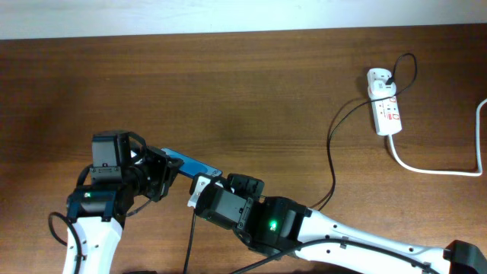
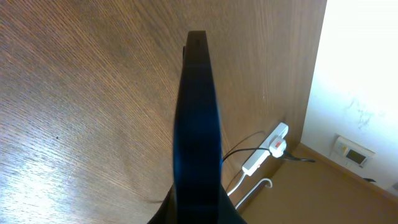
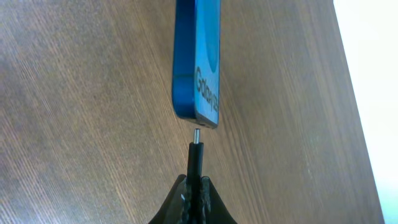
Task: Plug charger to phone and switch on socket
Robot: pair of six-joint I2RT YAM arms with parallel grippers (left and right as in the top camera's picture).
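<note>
Tip of charger [image 3: 195,155] just short of the phone [image 3: 198,56] end

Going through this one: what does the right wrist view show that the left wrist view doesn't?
Only the right wrist view: the charger plug pinched in the right gripper. Its metal tip is just short of the end of the phone and not yet in. The blue face and its dark lettering also show here.
Only the left wrist view: the socket at the far edge of the wooden table, with its white cord. Here the phone looks dark and edge-on.
Both: the phone, with the wooden table behind it.
</note>
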